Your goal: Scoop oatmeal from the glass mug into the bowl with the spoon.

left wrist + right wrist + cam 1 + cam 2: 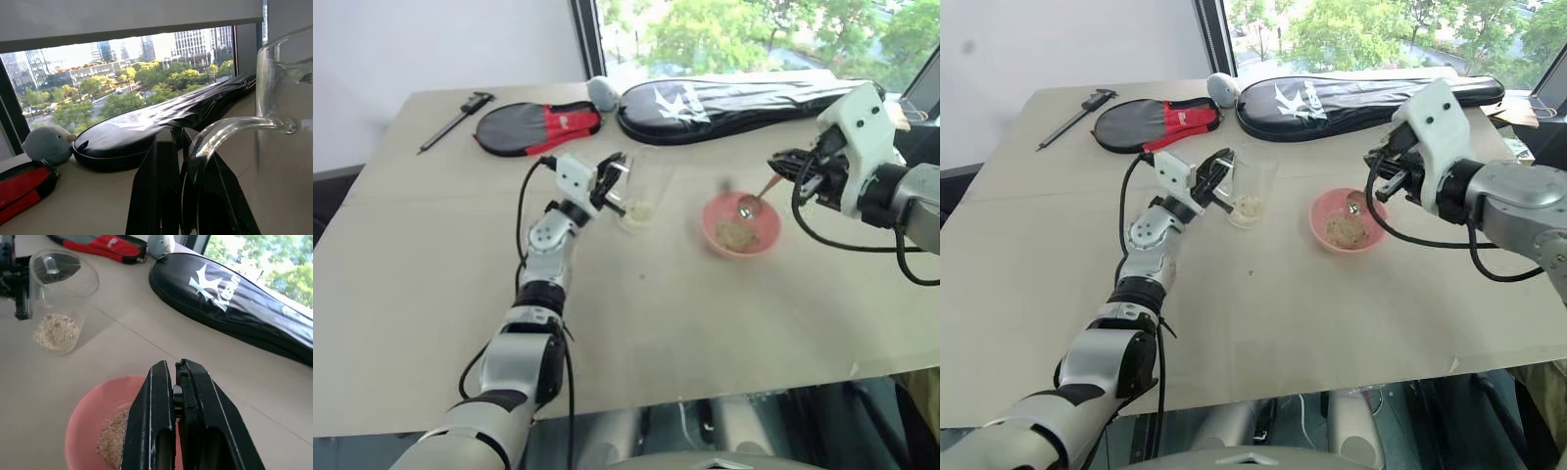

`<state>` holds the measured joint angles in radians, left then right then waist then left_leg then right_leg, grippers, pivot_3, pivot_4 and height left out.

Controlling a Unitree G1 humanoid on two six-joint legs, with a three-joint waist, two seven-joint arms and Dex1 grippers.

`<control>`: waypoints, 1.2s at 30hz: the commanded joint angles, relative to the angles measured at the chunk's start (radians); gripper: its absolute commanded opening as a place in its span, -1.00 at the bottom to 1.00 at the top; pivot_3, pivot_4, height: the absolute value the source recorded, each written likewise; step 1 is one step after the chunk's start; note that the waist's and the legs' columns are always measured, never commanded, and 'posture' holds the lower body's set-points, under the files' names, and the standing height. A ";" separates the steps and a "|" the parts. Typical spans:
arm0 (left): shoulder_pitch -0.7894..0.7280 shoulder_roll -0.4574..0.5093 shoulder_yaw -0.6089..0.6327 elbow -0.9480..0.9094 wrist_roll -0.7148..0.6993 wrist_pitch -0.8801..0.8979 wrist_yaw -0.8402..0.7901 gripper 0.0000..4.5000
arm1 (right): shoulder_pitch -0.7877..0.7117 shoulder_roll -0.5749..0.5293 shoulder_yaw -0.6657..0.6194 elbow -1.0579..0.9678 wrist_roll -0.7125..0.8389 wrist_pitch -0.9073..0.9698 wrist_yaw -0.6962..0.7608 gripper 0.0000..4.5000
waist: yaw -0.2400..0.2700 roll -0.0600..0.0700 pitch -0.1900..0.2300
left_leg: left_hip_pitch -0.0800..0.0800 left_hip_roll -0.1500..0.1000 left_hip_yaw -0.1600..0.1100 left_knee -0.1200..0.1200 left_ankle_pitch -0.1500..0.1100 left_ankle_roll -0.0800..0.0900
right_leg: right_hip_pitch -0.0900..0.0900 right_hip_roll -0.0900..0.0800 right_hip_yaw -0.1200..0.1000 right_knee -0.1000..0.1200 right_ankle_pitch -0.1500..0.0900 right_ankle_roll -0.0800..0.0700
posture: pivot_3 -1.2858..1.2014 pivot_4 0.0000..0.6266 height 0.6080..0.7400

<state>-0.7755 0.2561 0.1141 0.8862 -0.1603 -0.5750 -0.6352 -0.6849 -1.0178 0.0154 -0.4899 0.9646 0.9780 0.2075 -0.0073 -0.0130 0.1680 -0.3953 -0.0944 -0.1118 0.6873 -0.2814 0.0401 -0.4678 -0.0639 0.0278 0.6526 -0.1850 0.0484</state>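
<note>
While the left end effector [613,181] is closed on the handle of the glass mug [639,201], the mug stands upright on the table [431,294], toward the far edge and a little left of the middle. A low layer of pale oatmeal [55,331] covers the mug's bottom. In the left wrist view the clear curved handle runs between the two black fingers [155,196], which are pinched against it.

Just right of the mug, apart from it, sits the pink bowl [740,227], and a small heap of the same flakes lies inside it. The right end effector [1378,174] hovers above the bowl's right side, its fingers pressed together on the thin handle of the spoon [750,204]. The spoon slopes down and leftward, with its oval tip over the bowl's inside, above the heap.

Along the far edge lie a long black racket bag [734,98], a red and black paddle case [536,127], a small grey plush toy [601,91] and a dark caliper [456,119] near the far left corner.
</note>
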 commanded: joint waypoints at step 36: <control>0.111 -0.060 0.005 -0.107 -0.003 -0.101 0.069 -1.00 | -0.298 0.599 -0.068 0.453 0.365 0.124 -0.412 0.28 | -0.009 -0.001 -0.001 | 0.000 0.001 0.002 0.001 0.000 0.000 | -0.001 0.001 0.002 0.001 0.003 -0.001 | 0.03 -0.52 1.00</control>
<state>-0.6665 0.1897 0.1095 0.7783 -0.1663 -0.6373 -0.5829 -0.9514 -0.4252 -0.0174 -0.0209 1.3516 1.1269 -0.2338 -0.0166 -0.0140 0.1670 -0.3950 -0.0935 -0.1102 0.6878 -0.2811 0.0401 -0.4685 -0.0624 0.0301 0.6534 -0.1816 0.0471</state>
